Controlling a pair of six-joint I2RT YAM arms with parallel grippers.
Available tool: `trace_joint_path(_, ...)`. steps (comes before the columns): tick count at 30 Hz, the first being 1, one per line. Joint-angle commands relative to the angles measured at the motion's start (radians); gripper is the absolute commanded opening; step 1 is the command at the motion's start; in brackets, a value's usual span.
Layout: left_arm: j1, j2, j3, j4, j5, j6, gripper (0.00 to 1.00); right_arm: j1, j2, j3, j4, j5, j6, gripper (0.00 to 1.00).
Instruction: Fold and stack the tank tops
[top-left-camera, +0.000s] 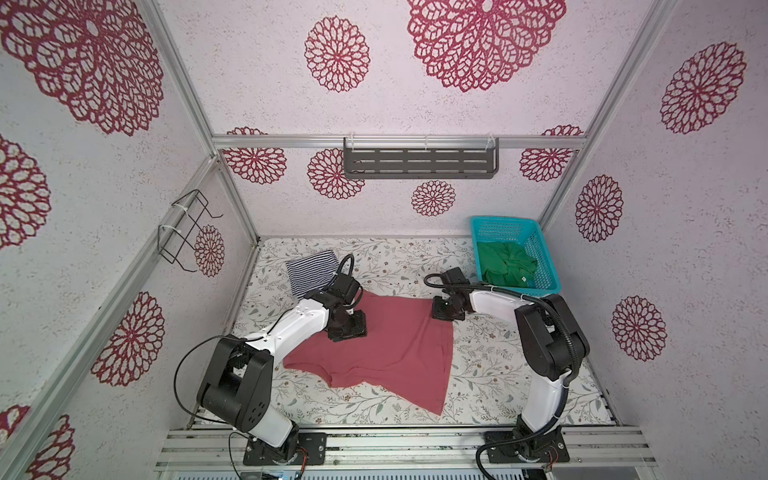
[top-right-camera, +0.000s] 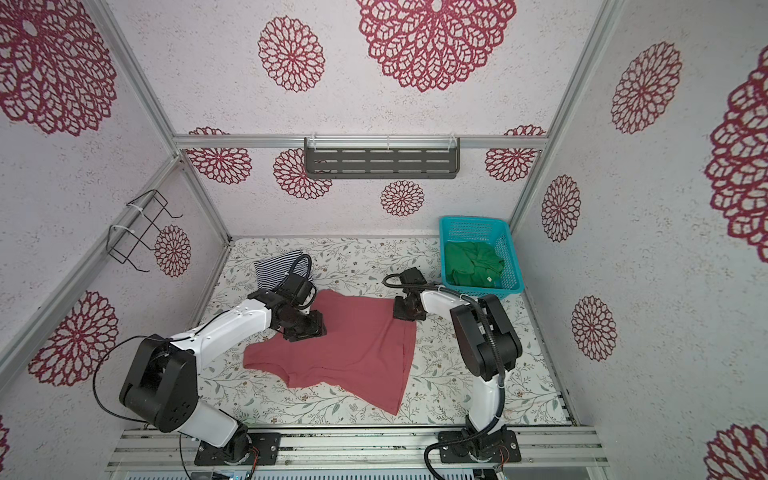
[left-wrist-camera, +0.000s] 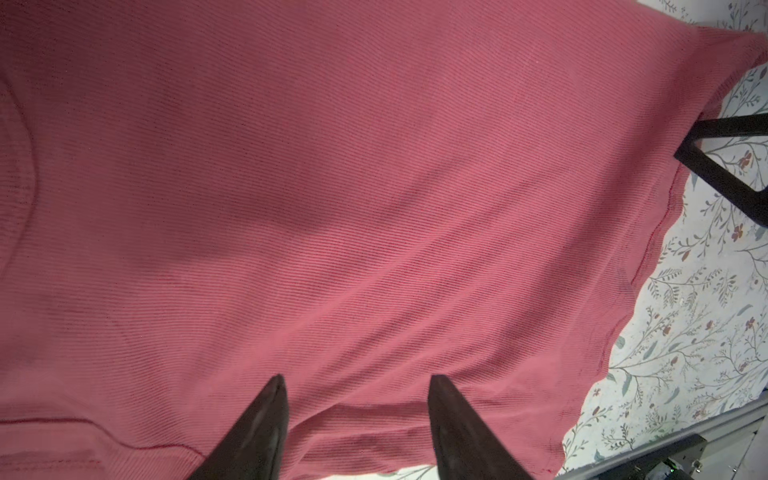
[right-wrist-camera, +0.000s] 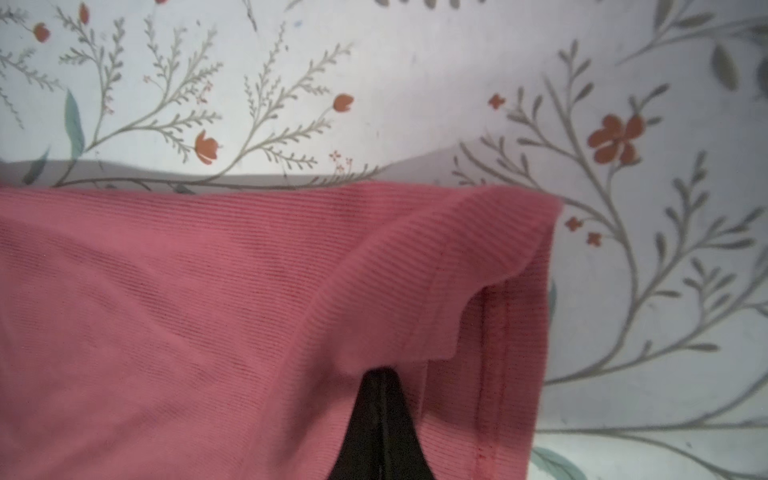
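The right pincer (right-wrist-camera: 383, 372) is clamped on a corner of the red top (top-left-camera: 386, 345), which lies spread flat beside it, while the left pincer (left-wrist-camera: 357, 379) hangs apart over the same cloth (likely seeking its own corner, so both can lift a fold).

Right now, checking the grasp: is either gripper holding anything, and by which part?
The right gripper is shut on the red-pink tank top at its hemmed corner. The left gripper is open, holding nothing.
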Motion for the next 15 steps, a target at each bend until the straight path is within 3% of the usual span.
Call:
trace_joint_path(1, 0.009, -0.001, -0.003, 0.026, -0.003, 0.006, 0.58, 0.001, -0.034, 0.029, -0.061, 0.08, -0.001, 0.0)
trace_joint_path(7, 0.015, -0.001, -0.019, 0.035, -0.006, 0.011, 0.57, -0.009, -0.118, -0.013, -0.131, 0.175, -0.001, 0.0)
trace_joint_path(11, 0.017, 0.007, -0.028, 0.049, 0.003, 0.009, 0.57, -0.016, -0.136, -0.038, -0.1, 0.11, -0.006, 0.0)
trace_joint_path(13, 0.017, 0.014, -0.024, 0.052, 0.006, 0.007, 0.57, -0.006, -0.129, -0.031, -0.076, 0.073, -0.002, 0.14)
trace_joint_path(15, 0.017, 0.012, -0.025, 0.057, 0.008, 0.005, 0.57, 0.002, -0.106, -0.015, -0.074, 0.068, -0.002, 0.19)
